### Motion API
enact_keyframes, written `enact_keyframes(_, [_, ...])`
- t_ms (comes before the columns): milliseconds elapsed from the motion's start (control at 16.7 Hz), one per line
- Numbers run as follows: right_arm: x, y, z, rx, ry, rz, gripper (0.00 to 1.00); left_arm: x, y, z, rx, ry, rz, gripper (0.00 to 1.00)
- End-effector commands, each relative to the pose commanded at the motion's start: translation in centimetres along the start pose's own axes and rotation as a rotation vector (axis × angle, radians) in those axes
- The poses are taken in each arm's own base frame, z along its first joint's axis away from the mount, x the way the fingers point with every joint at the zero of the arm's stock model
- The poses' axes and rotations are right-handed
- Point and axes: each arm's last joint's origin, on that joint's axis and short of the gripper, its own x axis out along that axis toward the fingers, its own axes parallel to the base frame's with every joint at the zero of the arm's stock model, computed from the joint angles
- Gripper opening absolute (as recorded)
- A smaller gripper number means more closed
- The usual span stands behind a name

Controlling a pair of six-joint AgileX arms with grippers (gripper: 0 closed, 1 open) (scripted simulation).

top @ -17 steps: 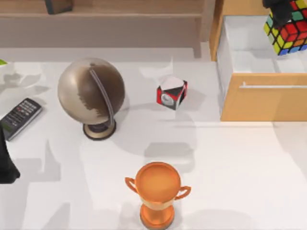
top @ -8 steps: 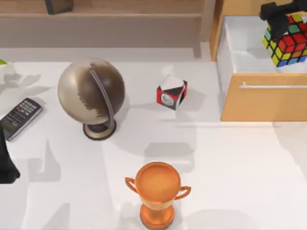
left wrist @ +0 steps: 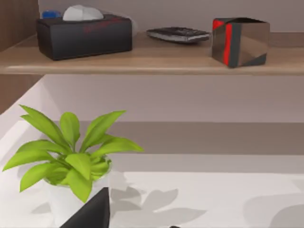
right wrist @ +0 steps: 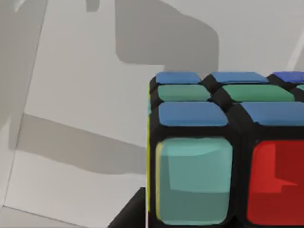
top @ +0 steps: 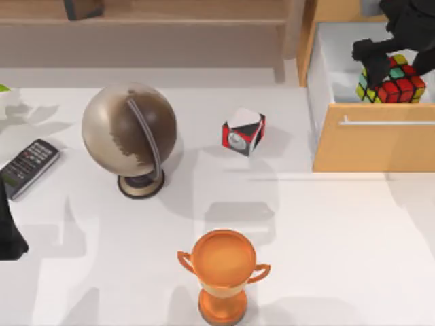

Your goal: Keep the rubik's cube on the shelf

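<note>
right pincer [top: 389,76] clenched on cube [top: 391,84], low inside drawer [top: 370,139]; shelf [top: 143,22] far off to its left, so lift straight up past drawer wall first, grip tight, then swing over; left arm parked

White tabletop [top: 340,238], pale back wall [left wrist: 190,12]

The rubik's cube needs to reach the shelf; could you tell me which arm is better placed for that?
Right. The right gripper is at the rubik's cube over the open drawer; the left arm sits parked at the table's far left, away from it.
</note>
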Motion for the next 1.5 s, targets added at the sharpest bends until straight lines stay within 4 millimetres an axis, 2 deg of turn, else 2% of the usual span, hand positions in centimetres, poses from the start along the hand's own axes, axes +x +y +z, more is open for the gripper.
enact_keyframes(180, [-0.6, 0.3, -0.1, -0.004, -0.011, -0.006, 0.00, 0.0, 0.0, 0.0, 0.000, 0.000, 0.000, 1.00])
enact_keyframes(420, [-4.5, 2.5, -0.8, -0.038, -0.103, -0.044, 0.00, 0.0, 0.0, 0.0, 0.000, 0.000, 0.000, 1.00])
enact_keyframes(600, [-7.5, 5.7, -1.7, -0.088, -0.201, -0.075, 0.00, 0.0, 0.0, 0.0, 0.000, 0.000, 0.000, 1.00])
enact_keyframes(780, [-8.7, 10.1, -2.5, -0.162, -0.295, -0.095, 0.00, 0.0, 0.0, 0.0, 0.000, 0.000, 0.000, 1.00])
enact_keyframes(960, [-8.5, 14.9, -3.2, -0.240, -0.398, -0.110, 0.00, 0.0, 0.0, 0.0, 0.000, 0.000, 0.000, 1.00])
enact_keyframes(1140, [-7.4, 19.2, -3.6, -0.290, -0.533, -0.131, 0.00, 0.0, 0.0, 0.0, 0.000, 0.000, 0.000, 1.00])
enact_keyframes(1500, [-4.1, 25.5, -3.6, -0.268, -0.883, -0.185, 0.00, 0.0, 0.0, 0.0, 0.000, 0.000, 0.000, 1.00])
